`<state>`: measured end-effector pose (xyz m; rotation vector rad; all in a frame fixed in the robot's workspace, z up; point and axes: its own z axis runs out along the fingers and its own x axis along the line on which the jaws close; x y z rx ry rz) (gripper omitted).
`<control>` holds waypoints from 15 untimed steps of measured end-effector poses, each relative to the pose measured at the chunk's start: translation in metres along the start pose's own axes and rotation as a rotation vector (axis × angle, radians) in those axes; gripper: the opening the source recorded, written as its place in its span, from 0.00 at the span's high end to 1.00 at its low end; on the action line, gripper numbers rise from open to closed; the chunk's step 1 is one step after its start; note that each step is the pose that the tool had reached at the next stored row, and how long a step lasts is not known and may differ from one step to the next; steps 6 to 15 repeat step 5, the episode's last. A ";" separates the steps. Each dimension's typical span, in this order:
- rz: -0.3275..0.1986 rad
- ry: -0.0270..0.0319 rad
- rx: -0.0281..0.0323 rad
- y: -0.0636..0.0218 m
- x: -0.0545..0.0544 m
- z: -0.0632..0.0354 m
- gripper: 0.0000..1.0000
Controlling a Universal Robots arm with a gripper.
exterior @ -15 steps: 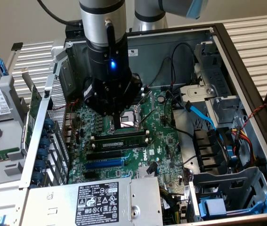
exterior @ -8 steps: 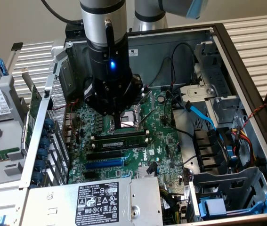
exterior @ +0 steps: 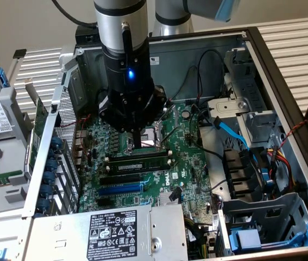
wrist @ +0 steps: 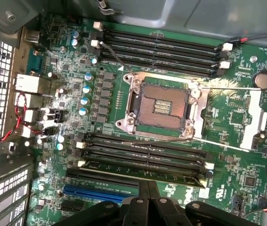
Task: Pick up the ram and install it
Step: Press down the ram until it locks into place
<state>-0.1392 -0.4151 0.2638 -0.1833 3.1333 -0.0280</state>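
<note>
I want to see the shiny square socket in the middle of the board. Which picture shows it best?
The wrist view: the square socket lies open, seen from straight above. In the exterior view, the robot's hand hides much of it.

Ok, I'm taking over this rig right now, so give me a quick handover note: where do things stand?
The gripper: fingers shut, holding nothing, tips just above the ram.
The ram: standing upright in a black memory socket beside the CPU socket.
Done: ram is in the socket.
Left: I cannot tell whether it is fully seated and latched.
</note>
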 end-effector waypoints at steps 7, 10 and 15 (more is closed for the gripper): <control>0.014 -0.0008 0.0002 0.0001 -0.001 0.0000 0.89; 0.014 -0.0008 0.0002 0.0001 -0.001 0.0000 0.89; 0.014 -0.0008 0.0002 0.0001 -0.001 0.0000 0.89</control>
